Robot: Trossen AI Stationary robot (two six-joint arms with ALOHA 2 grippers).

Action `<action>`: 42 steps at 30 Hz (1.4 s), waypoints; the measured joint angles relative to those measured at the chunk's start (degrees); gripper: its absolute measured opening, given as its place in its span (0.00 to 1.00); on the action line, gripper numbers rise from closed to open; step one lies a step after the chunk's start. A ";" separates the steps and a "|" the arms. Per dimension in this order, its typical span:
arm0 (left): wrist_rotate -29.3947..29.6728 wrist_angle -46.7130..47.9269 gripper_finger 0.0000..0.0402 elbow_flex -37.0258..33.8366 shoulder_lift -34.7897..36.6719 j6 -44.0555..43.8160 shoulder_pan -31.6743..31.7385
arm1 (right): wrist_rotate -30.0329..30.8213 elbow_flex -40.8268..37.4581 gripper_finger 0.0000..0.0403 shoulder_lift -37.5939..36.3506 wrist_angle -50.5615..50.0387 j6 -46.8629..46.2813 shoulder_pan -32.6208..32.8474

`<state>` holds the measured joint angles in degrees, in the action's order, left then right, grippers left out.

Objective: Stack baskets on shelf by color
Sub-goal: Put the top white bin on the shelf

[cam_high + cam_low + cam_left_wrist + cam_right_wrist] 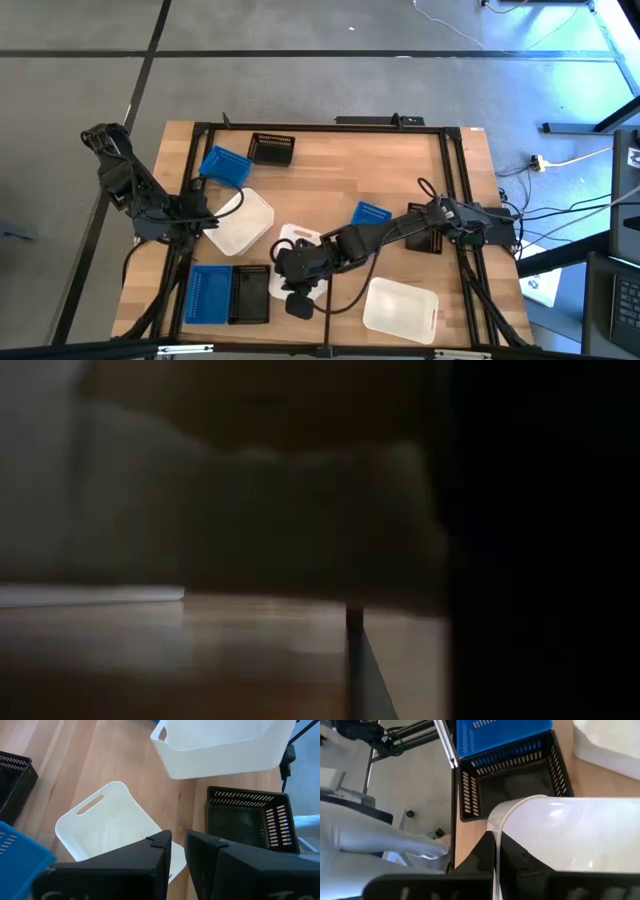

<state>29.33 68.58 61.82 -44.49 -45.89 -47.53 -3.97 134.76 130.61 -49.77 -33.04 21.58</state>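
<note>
The shelf (330, 180) is a wooden board with black rails. My left gripper (207, 222) (177, 865) is slightly open and empty, above a white basket (242, 222) (107, 827). My right gripper (290, 283) (495, 855) reaches across the board, shut on a second white basket (300, 245) (570, 835). A third white basket (400, 308) sits near right. Blue baskets (225, 165) (370, 213) (210, 293) and black baskets (270, 150) (250, 295) (430, 240) rest on the board. The low view is dark. My left gripper hovers well above the first white basket, with nothing between its fingers. The basket's open side faces the wrist camera. It rests on the board. My right gripper pinches the second white basket's rim (495, 827) near a rounded corner, one finger inside and one outside. The fingers lie across the wall. Whether the basket is lifted clear I cannot tell.
A black basket (510, 785) with a blue one (500, 735) beyond it stands just left of the right gripper, at the board's near edge. Black rails (455, 180) run along the board's sides. Bare wood shows in the far middle (340, 170). Cables lie off the right.
</note>
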 joint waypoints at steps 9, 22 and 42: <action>-0.47 -0.02 0.10 0.00 -0.07 1.51 0.00 | -3.76 0.00 0.00 0.35 -1.87 -1.19 0.02; -0.47 -0.02 0.10 0.00 -0.07 2.66 0.00 | -4.80 -0.73 0.00 0.44 -3.09 0.67 -0.02; -0.47 -0.05 0.10 0.00 -0.04 3.00 0.00 | -12.71 -1.05 0.00 2.31 -2.89 3.61 -0.03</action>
<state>28.86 68.53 61.82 -44.53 -42.89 -47.53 -16.68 133.71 132.92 -52.66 -29.43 21.55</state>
